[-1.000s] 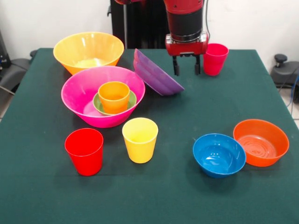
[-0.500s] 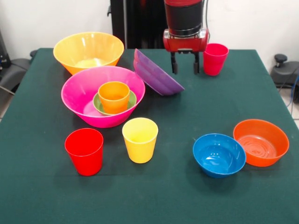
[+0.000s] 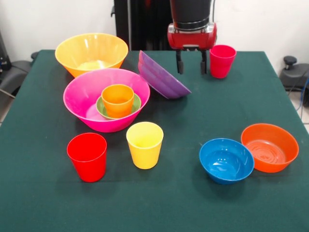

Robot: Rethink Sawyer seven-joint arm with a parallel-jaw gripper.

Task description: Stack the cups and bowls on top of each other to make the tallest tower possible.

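The big hot-pink bowl (image 3: 79, 96) holds the small green bowl (image 3: 102, 108), and the orange cup (image 3: 118, 100) stands in that. The purple bowl (image 3: 161, 76) leans tilted against the pink bowl's right rim. The big orange-yellow bowl (image 3: 91, 52) stands behind. The red cup (image 3: 88, 156) and yellow cup (image 3: 145, 144) stand in front. The blue bowl (image 3: 226, 160) and orange bowl (image 3: 269, 147) sit at the right. The crimson-pink cup (image 3: 222, 61) stands at the back. My gripper (image 3: 191, 70) is open and empty, raised between the purple bowl and the crimson-pink cup.
The table (image 3: 159, 203) has a dark green cloth. The robot's black pedestal (image 3: 140, 24) stands behind the far edge. Dark equipment sits off the table at left (image 3: 12, 70) and right (image 3: 292, 70).
My gripper has risen at a slant, staying open and empty. Nothing on the table has moved.
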